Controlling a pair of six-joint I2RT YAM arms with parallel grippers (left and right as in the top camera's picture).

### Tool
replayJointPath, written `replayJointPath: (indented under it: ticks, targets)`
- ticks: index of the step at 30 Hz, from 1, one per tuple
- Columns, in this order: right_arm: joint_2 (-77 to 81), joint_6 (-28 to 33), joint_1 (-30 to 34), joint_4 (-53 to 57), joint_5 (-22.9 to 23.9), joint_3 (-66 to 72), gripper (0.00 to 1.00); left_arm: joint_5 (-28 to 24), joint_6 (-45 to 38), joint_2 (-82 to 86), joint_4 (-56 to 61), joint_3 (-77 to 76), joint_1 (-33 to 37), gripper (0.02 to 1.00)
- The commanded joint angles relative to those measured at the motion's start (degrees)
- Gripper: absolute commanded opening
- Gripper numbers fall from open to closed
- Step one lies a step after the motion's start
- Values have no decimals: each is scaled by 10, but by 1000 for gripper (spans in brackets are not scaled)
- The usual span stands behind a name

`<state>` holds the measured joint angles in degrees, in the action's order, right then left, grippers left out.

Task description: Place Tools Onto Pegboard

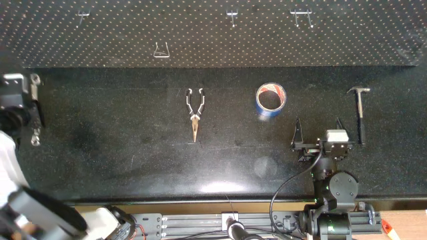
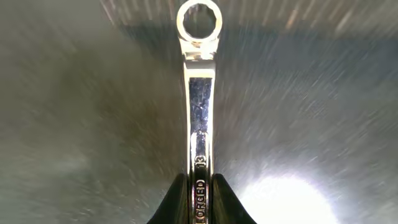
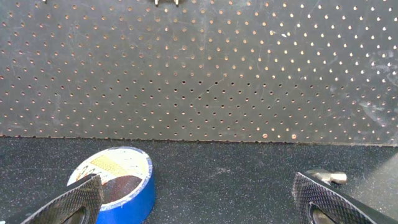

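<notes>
A chrome combination wrench (image 2: 200,106) is clamped between the fingers of my left gripper (image 2: 200,182), ring end pointing away. In the top view that gripper (image 1: 28,110) is at the far left edge of the mat, with the wrench (image 1: 35,139) sticking out of it. My right gripper (image 1: 319,137) stands open near the mat's front right with nothing between its fingers (image 3: 74,200). Beyond it lie a blue tape roll (image 3: 118,180) and a hammer (image 1: 360,110). White-handled pliers (image 1: 194,113) lie mid-mat. The pegboard (image 1: 213,33) spans the back.
Several metal hooks sit on the pegboard: a single hook (image 1: 83,15) at left, a triangular hook (image 1: 161,51), another (image 1: 231,15) in the middle and a double hook (image 1: 301,17) at right. The tape roll (image 1: 270,99) lies between pliers and hammer.
</notes>
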<state>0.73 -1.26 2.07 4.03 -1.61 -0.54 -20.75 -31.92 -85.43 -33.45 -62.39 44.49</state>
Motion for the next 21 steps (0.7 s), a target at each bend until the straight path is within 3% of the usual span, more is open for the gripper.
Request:
replayJointPath:
  ticks: [1, 13, 17, 21]
  targets:
    - [-5, -7, -4, 1, -3, 3, 980, -34, 79, 113, -2, -6, -31, 31]
    - [-5, -6, -4, 0, -3, 3, 980, 10, 114, 259, -1, 1, -227, 29]
    - [-5, -7, -4, 1, -3, 3, 980, 77, 137, 309, 98, 81, -272, 27]
    - [-5, -7, -4, 1, -3, 3, 980, 86, 137, 351, 226, 213, -281, 29]
